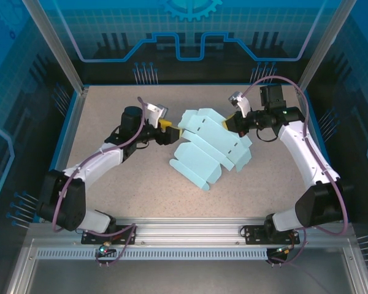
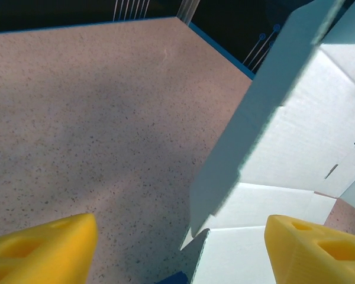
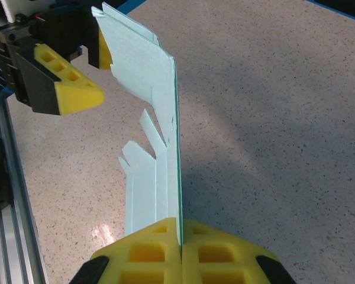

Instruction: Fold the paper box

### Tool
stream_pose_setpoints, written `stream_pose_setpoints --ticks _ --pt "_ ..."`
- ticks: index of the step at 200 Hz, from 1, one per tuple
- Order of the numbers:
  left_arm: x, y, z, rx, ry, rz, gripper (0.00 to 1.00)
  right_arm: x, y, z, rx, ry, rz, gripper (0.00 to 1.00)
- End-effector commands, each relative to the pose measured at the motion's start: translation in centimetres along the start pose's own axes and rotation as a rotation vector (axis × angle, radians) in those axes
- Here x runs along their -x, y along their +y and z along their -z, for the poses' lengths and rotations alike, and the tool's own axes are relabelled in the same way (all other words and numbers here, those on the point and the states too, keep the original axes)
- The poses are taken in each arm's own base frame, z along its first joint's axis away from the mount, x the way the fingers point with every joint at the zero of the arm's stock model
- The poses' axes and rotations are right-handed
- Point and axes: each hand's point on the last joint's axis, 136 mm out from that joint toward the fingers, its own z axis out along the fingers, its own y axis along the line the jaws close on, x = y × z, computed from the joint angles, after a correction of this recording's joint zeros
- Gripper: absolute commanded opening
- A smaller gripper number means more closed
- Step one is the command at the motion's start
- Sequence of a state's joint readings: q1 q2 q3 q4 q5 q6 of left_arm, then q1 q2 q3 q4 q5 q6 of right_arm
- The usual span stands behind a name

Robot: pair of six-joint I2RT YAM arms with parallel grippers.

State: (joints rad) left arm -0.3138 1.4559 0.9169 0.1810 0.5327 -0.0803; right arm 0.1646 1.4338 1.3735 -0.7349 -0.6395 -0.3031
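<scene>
Paper box (image 1: 211, 150) sits mid-table, unfolded pale cyan card with creased panels and tabbed flaps. Its near panels lie on the table (image 1: 110, 184); the far part is raised between the two arms.

Right gripper (image 3: 181, 236): jaws closed flat on one edge of the card, the sheet pinched edge-on between the yellow pads (image 3: 148, 251) and standing upright away from them.

Left gripper (image 1: 166, 127): jaws wide apart at the box's opposite edge. Right wrist view puts one yellow finger on each side of the card's far end. No clamp; can't tell whether either finger touches the card.

Around it: speckled beige tabletop, blue rim, aluminium rail (image 1: 190, 236) along the near edge by the arm bases, blue printed enclosure walls behind. Both arms angle inward and meet at the box.

Hard to read: left wrist view crops the box at top and right. Small dark blue patch (image 2: 171, 278) at its bottom edge, too cut off to identify. Overhead, the card's raised part leaves both grippers' yellow fingers partly visible.
</scene>
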Motion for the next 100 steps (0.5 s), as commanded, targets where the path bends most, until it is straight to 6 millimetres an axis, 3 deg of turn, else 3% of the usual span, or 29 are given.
stream_pose_setpoints --ticks 1,25,46,100 --pt "1.4 -1.2 -1.4 -0.101 0.001 -0.037 0.76 0.7 0.5 -0.2 -0.022 0.006 0.050 0.00" --pt "1.5 -2.3 -2.5 -0.191 0.031 -0.075 0.74 0.5 0.4 -0.7 -0.048 0.020 0.085 0.00" --pt "1.7 -2.5 -3.1 -0.230 0.043 -0.088 0.66 0.8 0.6 -0.9 -0.059 0.013 0.117 0.00" --pt "2.2 -3.2 -4.2 -0.323 0.061 -0.073 0.28 0.5 0.3 -1.1 -0.135 0.024 0.160 0.00"
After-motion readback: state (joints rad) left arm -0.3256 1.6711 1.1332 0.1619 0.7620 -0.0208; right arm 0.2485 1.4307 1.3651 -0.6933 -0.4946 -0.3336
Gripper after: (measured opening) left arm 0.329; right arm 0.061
